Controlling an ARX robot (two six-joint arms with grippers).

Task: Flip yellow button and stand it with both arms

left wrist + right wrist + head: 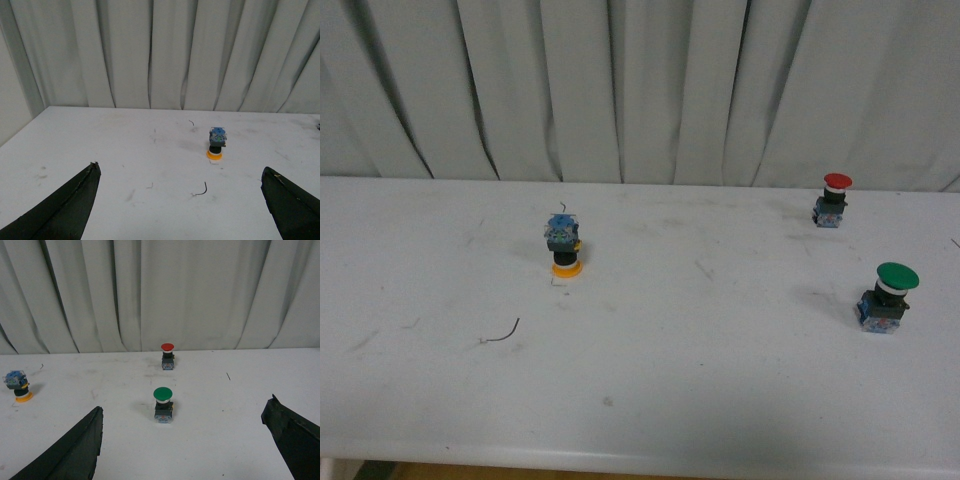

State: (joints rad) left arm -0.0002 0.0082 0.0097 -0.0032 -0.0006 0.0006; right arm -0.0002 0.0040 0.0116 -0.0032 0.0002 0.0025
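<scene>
The yellow button [563, 247] stands upside down on the white table [650, 380], its yellow-orange cap on the surface and its blue base on top. It also shows in the left wrist view [216, 144] and in the right wrist view [17, 385]. My left gripper [180, 172] is open and empty, well back from the button, with its fingers [75, 202] spread wide. My right gripper [185, 412] is open and empty, its fingers [80, 447] spread wide, well back from the green-capped button. Neither arm shows in the front view.
A red-capped button [833, 199] stands upright at the back right, also in the right wrist view [167, 356]. A larger green-capped button [888, 296] stands upright at the right [163, 404]. A thin bent wire scrap [502, 333] lies on the table. Grey curtains [640, 80] hang behind.
</scene>
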